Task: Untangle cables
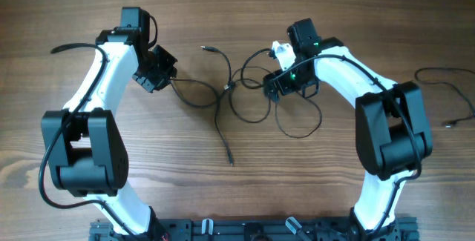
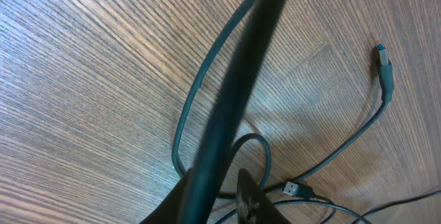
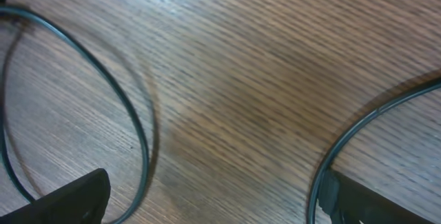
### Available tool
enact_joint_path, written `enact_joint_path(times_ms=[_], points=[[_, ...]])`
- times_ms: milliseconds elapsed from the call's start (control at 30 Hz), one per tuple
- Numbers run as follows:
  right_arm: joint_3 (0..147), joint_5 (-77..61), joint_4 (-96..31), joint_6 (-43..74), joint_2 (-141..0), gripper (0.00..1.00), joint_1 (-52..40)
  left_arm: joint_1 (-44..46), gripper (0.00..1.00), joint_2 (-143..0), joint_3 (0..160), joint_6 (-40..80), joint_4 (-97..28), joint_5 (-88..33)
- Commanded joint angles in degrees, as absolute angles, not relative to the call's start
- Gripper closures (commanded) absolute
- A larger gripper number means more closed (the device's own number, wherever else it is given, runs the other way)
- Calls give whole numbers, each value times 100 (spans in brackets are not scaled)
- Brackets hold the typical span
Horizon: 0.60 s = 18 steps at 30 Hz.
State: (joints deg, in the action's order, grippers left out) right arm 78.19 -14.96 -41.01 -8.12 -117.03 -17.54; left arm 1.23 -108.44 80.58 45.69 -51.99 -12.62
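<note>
1 tangle of cables (image 1: 226, 89) on the table (image 1: 223, 11); 1 stray cable (image 1: 424, 70).

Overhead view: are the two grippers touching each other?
No: the left gripper and right gripper sit apart, with the cables lying on the table between them.

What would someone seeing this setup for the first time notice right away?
A loose tangle of thin black cables sprawls across the middle of the wooden table, with plug ends trailing toward the top and bottom. Flanking it, the left gripper sits at the tangle's left loop. The right gripper, jaws wide open, hangs over its right side.
</note>
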Motion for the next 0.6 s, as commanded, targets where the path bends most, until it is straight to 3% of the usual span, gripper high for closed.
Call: enact_joint_path(times_ms=[0, 233, 567], points=[[7481, -1535, -4077, -561, -12066, 0, -2178, 167, 81, -10855, 8058, 4539, -5188, -1190], [7454, 156, -3997, 167, -12066, 0, -2902, 167, 76, -10855, 8058, 4539, -5190, -1190], [6849, 196, -3422, 156, -12066, 0, -2915, 167, 74, -10855, 8058, 4539, -5190, -1190]])
